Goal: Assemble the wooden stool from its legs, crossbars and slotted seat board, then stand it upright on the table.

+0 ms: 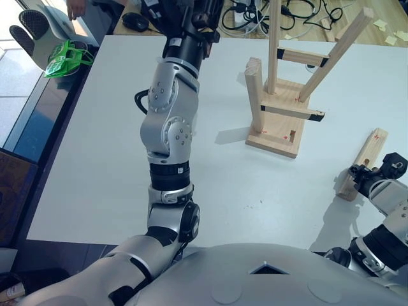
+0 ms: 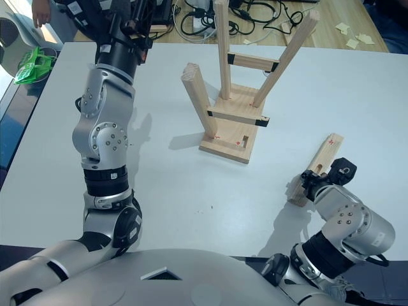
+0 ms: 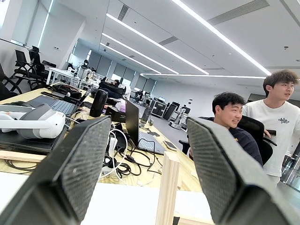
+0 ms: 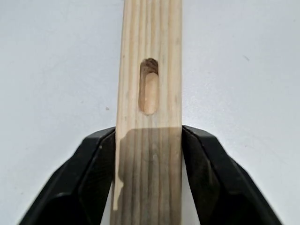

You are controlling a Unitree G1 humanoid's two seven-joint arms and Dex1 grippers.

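Note:
The stool stands upside down at the back right of the table: the seat board (image 1: 274,141) lies flat, with three legs (image 1: 255,95) rising from it and one crossbar (image 1: 290,113) between two of them; a second crossbar sticks out from the third leg, its far end free. One loose leg (image 1: 364,159), with a slot in its side, lies on the table at the right. My right gripper (image 2: 312,180) is shut on the near end of this leg (image 4: 150,56), one finger against each side. My left gripper (image 3: 147,121) is held high over the table's far edge, open and holding nothing. A leg top (image 3: 168,192) shows beyond its fingers.
A green object (image 1: 65,58) and a white headset (image 1: 44,25) lie off the table's far left corner. Cables (image 1: 299,13) crowd the desk behind the stool. The white table (image 1: 95,159) is bare on its left and near side.

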